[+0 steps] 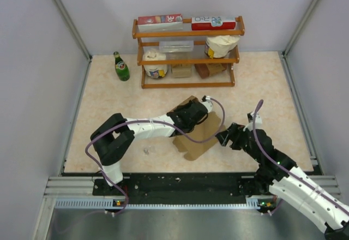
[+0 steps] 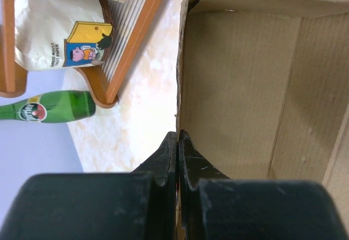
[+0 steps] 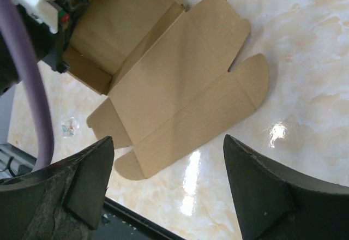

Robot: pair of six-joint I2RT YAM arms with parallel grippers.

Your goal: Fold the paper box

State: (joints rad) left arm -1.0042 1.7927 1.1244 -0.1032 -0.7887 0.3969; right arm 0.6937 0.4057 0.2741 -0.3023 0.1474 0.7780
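The paper box [image 1: 200, 133] is kraft-brown cardboard, partly folded, lying mid-table with its lid and flaps spread flat toward the near edge. My left gripper [image 1: 191, 114] is at the box's far end, and in the left wrist view it [image 2: 178, 135] is shut on the thin edge of an upright side wall of the box [image 2: 245, 87]. My right gripper [image 1: 222, 138] is open and empty just right of the flat lid. In the right wrist view it [image 3: 168, 139] hovers over the table by the lid's flaps [image 3: 180, 87], apart from them.
A wooden shelf [image 1: 188, 54] stands at the back with red-and-white cartons [image 1: 160, 20], a paper roll and bags. A green bottle [image 1: 121, 66] stands left of it. A small scrap [image 1: 147, 150] lies near the front. Black rail [image 1: 180, 183] runs along the near edge.
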